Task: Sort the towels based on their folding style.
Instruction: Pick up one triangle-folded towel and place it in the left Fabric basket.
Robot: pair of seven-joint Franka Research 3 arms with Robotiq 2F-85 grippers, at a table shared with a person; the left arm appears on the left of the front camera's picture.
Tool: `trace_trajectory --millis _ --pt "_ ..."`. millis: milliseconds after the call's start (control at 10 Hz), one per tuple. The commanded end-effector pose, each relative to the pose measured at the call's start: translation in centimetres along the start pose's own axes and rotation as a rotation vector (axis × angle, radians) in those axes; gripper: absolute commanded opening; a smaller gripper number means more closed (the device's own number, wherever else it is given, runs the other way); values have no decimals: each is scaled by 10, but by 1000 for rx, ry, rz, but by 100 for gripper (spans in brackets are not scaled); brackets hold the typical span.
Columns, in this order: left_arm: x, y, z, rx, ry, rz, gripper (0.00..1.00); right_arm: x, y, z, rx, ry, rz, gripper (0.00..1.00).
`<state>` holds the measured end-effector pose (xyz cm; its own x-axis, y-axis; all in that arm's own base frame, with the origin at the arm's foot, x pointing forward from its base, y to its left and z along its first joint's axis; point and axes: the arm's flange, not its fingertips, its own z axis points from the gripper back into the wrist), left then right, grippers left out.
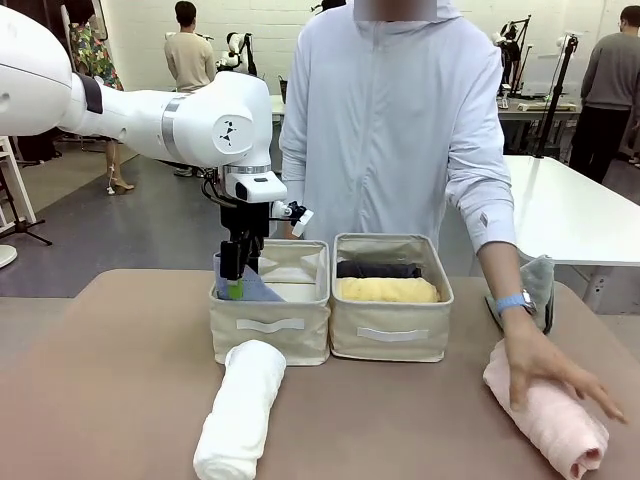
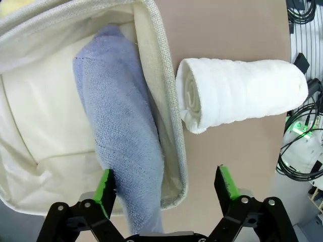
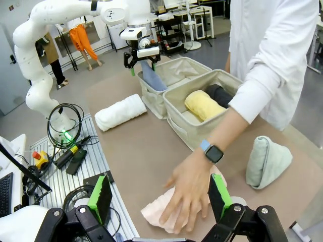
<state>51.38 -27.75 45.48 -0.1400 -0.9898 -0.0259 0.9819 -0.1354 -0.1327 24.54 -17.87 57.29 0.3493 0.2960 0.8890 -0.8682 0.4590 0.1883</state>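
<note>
Two cream baskets stand close side by side on the counter [image 1: 120, 340], and the left basket [image 1: 270, 325] sits under the left gripper [image 1: 240, 288]. That gripper hangs fingers down over the left basket's outer end, away from the right basket [image 1: 390, 335]. Its jaws are spread wide and clamped on nothing.

In its wrist view the fingers straddle the left basket's wall. One green pad is inside, right at the edge of the lavender-blue towel [image 2: 118, 126], and the other is outside over bare counter. The lavender-blue towel leans along the inside of that wall, with its near end between the jaws.

The white towel [image 1: 240, 410], rolled, lies on the counter just in front of the left basket on the robot's side, one end close to the wall. To the left basket's right, the right basket holds the yellow towel [image 1: 388, 290], with the dark grey towel [image 1: 378, 269] behind it.

Farther right of the left basket, past the right basket, the grey-green towel [image 3: 267, 161] stands on the counter. The pink towel [image 1: 555, 420] lies there under the person's hand [image 1: 545, 375].

The right gripper [image 3: 159, 195] is held back on the robot's side, tilted toward that pink towel, well apart from the left basket. Its jaws are wide and empty.
</note>
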Motion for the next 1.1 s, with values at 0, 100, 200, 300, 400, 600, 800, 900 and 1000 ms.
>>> trace_trajectory --millis 0,100,200,300,400,600,800,900,1000 --pt "-1 -2 0 7 -13 14 100 2 -1 1 6 -24 18 100" --pt "-3 -4 5 8 -25 14 100 2 -1 1 6 -24 18 100" --pt "-8 -9 30 46 -62 -6 100 2 -1 1 6 -24 18 100" --pt "-21 -22 69 88 -115 -16 100 2 -1 1 6 -24 18 100" --pt "-47 -41 113 158 -183 -15 100 2 -1 1 6 -24 18 100" --pt "-120 -85 172 268 -328 45 100 2 -1 1 6 -24 18 100" --pt "-179 -119 187 319 -419 102 100 2 -1 1 6 -24 18 100" --pt "-203 -129 184 330 -442 139 100 2 -1 1 6 -24 18 100" --pt "-216 -132 177 312 -468 158 100 2 -1 1 6 -24 18 100"
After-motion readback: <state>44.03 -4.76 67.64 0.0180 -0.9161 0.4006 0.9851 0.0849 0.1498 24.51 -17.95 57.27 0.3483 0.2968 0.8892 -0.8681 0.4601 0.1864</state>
